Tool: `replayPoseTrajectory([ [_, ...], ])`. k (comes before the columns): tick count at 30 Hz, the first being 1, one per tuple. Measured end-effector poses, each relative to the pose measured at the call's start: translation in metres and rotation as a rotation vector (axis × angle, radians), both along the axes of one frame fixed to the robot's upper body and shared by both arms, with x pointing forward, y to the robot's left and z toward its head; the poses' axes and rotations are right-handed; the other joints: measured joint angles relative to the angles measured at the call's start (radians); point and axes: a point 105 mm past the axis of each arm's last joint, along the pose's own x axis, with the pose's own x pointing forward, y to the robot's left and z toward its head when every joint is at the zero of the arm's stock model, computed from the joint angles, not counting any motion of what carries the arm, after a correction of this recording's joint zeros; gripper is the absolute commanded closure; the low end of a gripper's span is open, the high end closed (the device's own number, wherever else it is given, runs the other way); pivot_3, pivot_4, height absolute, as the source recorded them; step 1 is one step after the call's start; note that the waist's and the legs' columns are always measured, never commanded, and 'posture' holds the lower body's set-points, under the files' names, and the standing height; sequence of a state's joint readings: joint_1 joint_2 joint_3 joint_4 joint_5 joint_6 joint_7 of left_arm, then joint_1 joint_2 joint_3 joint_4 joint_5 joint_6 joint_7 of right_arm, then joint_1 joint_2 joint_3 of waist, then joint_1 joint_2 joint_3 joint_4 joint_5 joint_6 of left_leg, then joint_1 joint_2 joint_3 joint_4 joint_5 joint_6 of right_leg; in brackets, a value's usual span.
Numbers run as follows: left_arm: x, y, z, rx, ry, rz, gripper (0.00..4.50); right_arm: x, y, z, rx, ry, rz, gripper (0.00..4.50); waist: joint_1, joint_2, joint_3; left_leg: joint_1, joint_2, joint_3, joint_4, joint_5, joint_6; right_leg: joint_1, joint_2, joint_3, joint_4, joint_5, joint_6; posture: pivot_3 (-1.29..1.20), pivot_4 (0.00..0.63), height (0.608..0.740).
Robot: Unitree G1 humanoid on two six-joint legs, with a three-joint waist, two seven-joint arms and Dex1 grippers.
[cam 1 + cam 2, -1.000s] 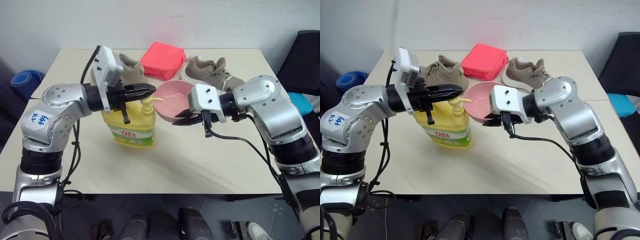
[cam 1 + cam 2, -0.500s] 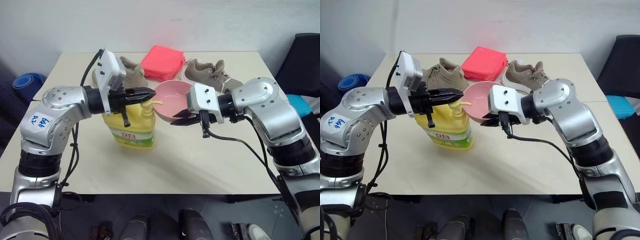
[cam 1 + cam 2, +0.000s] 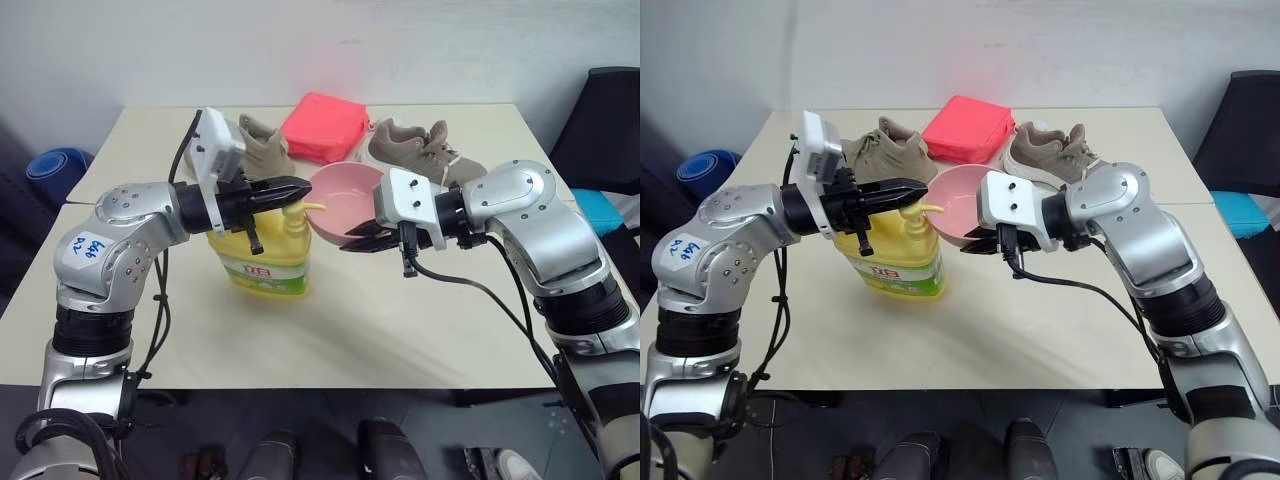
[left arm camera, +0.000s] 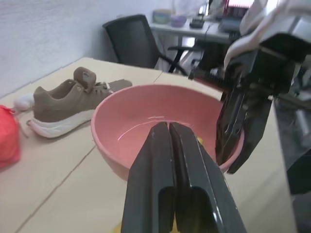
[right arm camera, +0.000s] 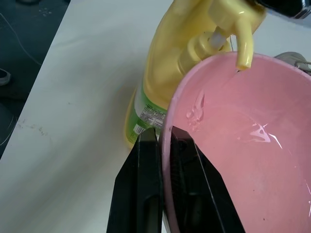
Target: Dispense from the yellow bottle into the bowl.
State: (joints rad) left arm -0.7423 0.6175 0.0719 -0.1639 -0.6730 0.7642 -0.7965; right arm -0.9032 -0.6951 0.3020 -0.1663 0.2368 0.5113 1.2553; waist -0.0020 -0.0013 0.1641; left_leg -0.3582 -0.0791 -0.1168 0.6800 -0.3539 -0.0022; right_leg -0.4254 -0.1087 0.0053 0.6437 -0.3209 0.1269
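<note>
yellow bottle (image 3: pixel 262 258): upright on the table (image 3: pixel 400 330), pump spout reaching over the bowl's rim.
bowl (image 3: pixel 345 203): pink, lifted off the table and tilted, just beside the pump, clear liquid pooled inside.
left gripper (image 3: pixel 297 188): fingers pressed together, lying level on top of the pump head.
right gripper (image 5: pixel 167 145): fingers pinching the bowl's rim, one inside, one outside.
behind: two tan shoes (image 3: pixel 425 150) and a red folded cloth (image 3: pixel 323 126) at the far edge.
</note>
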Motion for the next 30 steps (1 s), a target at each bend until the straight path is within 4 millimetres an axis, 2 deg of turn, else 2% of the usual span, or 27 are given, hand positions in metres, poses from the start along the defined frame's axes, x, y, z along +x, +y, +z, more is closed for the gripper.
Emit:
replayPoseTrajectory([
  [4,0.004,0.012,0.01,-0.089,0.009,0.012,4.46,0.002,-0.008,-0.005,0.034,0.018,-0.025,4.5,-0.001,-0.001,0.001,-0.008,0.0,-0.001,0.002,0.0,0.0,-0.005,0.0,-0.002,0.002,0.0,0.0,0.0,0.15,0.74],
  [7,0.0,0.027,0.028,-0.155,-0.081,0.021,4.46,0.01,-0.026,-0.012,0.053,0.026,-0.086,4.5,-0.002,-0.002,0.002,-0.012,0.0,-0.001,0.003,0.0,0.0,-0.01,0.0,-0.003,0.002,0.0,0.0,0.0,0.15,0.74],
  [9,-0.009,0.041,0.033,-0.162,-0.121,0.007,4.46,0.018,-0.042,-0.021,0.059,0.026,-0.134,4.5,-0.003,-0.002,0.002,-0.012,0.0,-0.001,0.003,0.0,0.0,-0.01,0.0,-0.003,0.002,0.0,0.0,0.0,0.15,0.74],
  [11,-0.022,0.065,0.027,-0.163,-0.122,-0.001,4.46,0.026,-0.073,-0.043,0.066,0.069,-0.225,4.5,-0.006,-0.002,0.002,-0.012,0.0,0.0,0.002,0.0,0.0,-0.012,-0.001,-0.003,0.002,0.0,0.0,0.0,0.15,0.74],
  [12,-0.029,0.077,0.018,-0.133,-0.104,0.01,4.46,0.028,-0.09,-0.06,0.071,0.108,-0.268,4.5,-0.009,-0.002,0.002,-0.012,0.0,0.0,0.001,0.0,0.0,-0.011,-0.001,-0.003,0.001,0.0,0.0,0.0,0.15,0.74],
  [17,-0.048,0.098,-0.021,-0.022,-0.031,0.044,4.46,0.027,-0.138,-0.121,0.054,0.166,-0.344,4.5,-0.017,-0.001,0.004,-0.012,0.0,0.002,0.001,0.0,0.0,-0.011,-0.001,-0.001,0.0,0.0,0.0,0.0,0.15,0.74],
  [19,-0.059,0.107,-0.037,0.012,0.005,0.079,4.07,0.028,-0.152,-0.138,0.057,0.143,-0.377,4.5,-0.025,0.001,0.005,-0.01,0.0,0.002,0.001,0.0,0.0,-0.011,-0.001,0.0,0.0,0.0,0.0,0.0,0.15,0.74],
  [20,-0.063,0.111,-0.044,0.025,0.009,0.097,3.89,0.029,-0.155,-0.14,0.064,0.125,-0.383,4.5,-0.026,0.001,0.005,-0.01,0.001,0.003,0.001,0.0,0.0,-0.011,0.0,0.0,0.0,0.0,0.0,0.0,0.15,0.74],
  [23,-0.07,0.117,-0.062,0.02,0.015,0.15,2.94,0.03,-0.163,-0.144,0.099,0.099,-0.402,4.5,-0.027,0.001,0.005,-0.009,0.002,0.003,0.001,0.0,0.0,-0.009,0.001,-0.001,-0.001,0.0,0.0,0.0,0.15,0.74],
  [27,-0.072,0.118,-0.085,0.044,0.016,0.199,1.68,0.026,-0.165,-0.145,0.123,0.081,-0.39,3.26,-0.024,0.001,0.005,-0.007,0.002,0.002,0.002,0.0,0.0,-0.005,0.0,-0.001,-0.002,0.0,0.0,0.0,0.15,0.74],
  [30,-0.074,0.115,-0.117,0.078,0.057,0.211,0.73,0.021,-0.161,-0.136,0.195,0.045,-0.372,2.19,-0.019,0.002,0.005,-0.006,0.002,0.002,0.002,-0.001,0.0,-0.004,0.0,-0.001,-0.004,0.0,0.0,0.0,0.15,0.74],
])
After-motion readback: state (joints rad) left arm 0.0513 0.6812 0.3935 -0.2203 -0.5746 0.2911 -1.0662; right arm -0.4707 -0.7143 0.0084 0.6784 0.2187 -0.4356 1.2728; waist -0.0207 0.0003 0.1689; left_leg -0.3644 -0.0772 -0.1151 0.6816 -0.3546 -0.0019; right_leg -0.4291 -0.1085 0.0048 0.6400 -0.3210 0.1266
